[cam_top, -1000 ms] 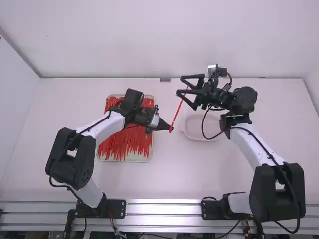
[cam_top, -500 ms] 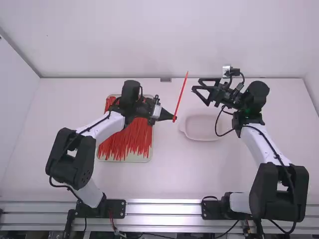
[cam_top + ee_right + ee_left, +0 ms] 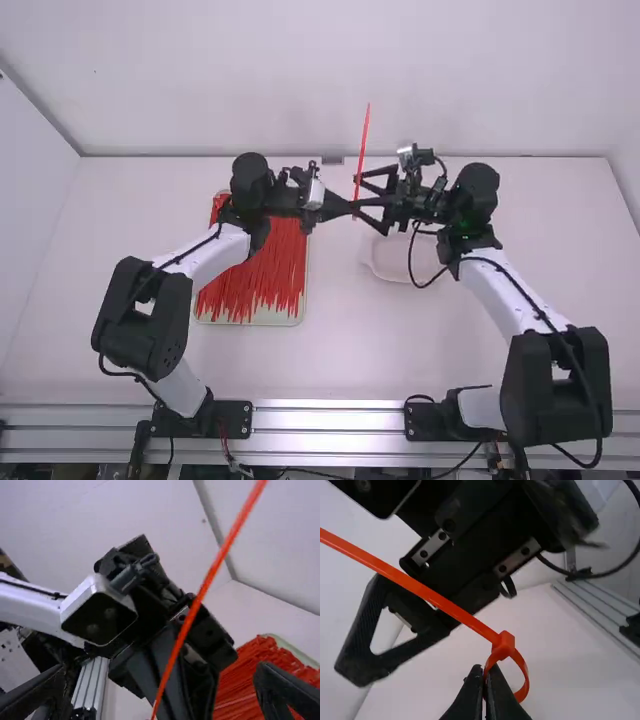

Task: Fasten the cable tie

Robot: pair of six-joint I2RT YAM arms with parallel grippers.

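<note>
My left hand (image 3: pixel 482 670) is pinched shut on the cable tie (image 3: pixel 435 599). It grips the small loop just under the head and holds the tie in the air above the table (image 3: pixel 400 330), between the tray (image 3: pixel 250 322) of spare red ties and the white bowl (image 3: pixel 395 272). The long tail stands up almost straight. My right hand (image 3: pixel 357 197) is spread wide, with one finger on each side of the tail close to the head; I cannot see that it touches the tail.

The two hands are very near each other. If I close the right hand too low, I think its fingers may hit the left fingertips, or catch the head and not the tail. The tail is thin and looks springy, so the first finger to touch may push it out of the gap. The left hand holds only a little of the loop. A pull that is not along the tail could twist the tie free, and it would drop.
</note>
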